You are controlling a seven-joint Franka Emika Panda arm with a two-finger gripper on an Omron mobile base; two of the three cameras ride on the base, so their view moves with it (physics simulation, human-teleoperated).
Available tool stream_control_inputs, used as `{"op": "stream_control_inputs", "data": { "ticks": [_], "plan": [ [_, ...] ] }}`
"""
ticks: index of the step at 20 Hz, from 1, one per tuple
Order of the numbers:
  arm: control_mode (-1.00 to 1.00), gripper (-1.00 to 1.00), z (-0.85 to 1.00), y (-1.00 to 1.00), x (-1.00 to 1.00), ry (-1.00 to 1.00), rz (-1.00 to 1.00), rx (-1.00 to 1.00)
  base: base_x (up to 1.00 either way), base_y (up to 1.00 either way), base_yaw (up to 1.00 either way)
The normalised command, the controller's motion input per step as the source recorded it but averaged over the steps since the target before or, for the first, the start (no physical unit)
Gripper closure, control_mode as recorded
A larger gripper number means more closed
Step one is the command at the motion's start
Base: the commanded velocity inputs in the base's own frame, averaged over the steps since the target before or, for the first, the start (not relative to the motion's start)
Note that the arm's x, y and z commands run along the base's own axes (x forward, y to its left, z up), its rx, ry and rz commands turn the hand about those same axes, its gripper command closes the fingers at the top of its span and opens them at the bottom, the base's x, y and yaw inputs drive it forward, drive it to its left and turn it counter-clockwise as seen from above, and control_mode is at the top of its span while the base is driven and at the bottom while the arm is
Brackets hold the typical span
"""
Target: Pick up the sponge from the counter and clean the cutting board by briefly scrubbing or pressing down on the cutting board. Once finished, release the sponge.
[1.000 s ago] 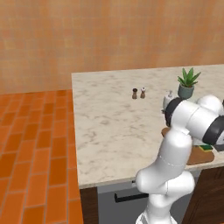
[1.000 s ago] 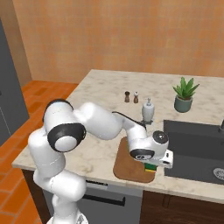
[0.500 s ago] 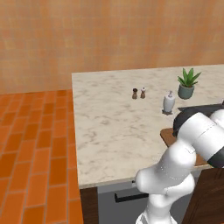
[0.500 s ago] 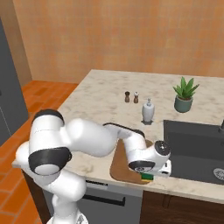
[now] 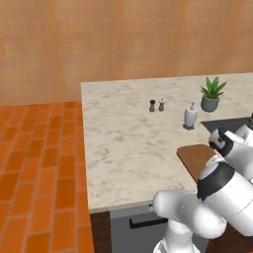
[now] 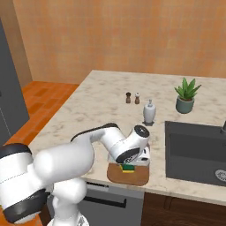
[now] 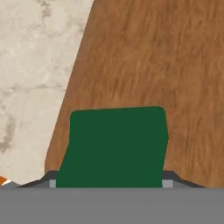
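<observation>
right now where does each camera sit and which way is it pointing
Left base view: behind the arm's left, looking forward and down over the beige marble counter; the white arm fills the lower right.
Right base view: behind the arm's right, facing the same counter; the arm reaches from lower left to the flat brown wooden cutting board.
Hand view: on the hand, looking along the end effector at the dark green-topped sponge on the board.
Both base views share the green potted plant and white bottle.

I count one sponge [image 6: 128, 168]; one cutting board [image 6: 132, 176]; two shakers [image 6: 132, 98]; one soap bottle [image 6: 149, 112]; one potted plant [image 6: 186, 96]; one sink [image 6: 196, 152].
</observation>
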Motion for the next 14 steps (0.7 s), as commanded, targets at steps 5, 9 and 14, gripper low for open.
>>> {"op": "stream_control_inputs", "data": {
  "ticks": [5,9,14],
  "plan": [
    [-1.0,1.0,0.57,1.0,0.14,0.07,0.29,0.0,0.0,0.0,0.0],
    [-1.0,1.0,0.0,1.0,0.45,0.03,0.22,0.02,0.0,0.0,0.0],
    [-1.0,1.0,0.07,0.76,0.53,0.0,0.21,0.17,0.0,0.0,0.0]
  ]
}}
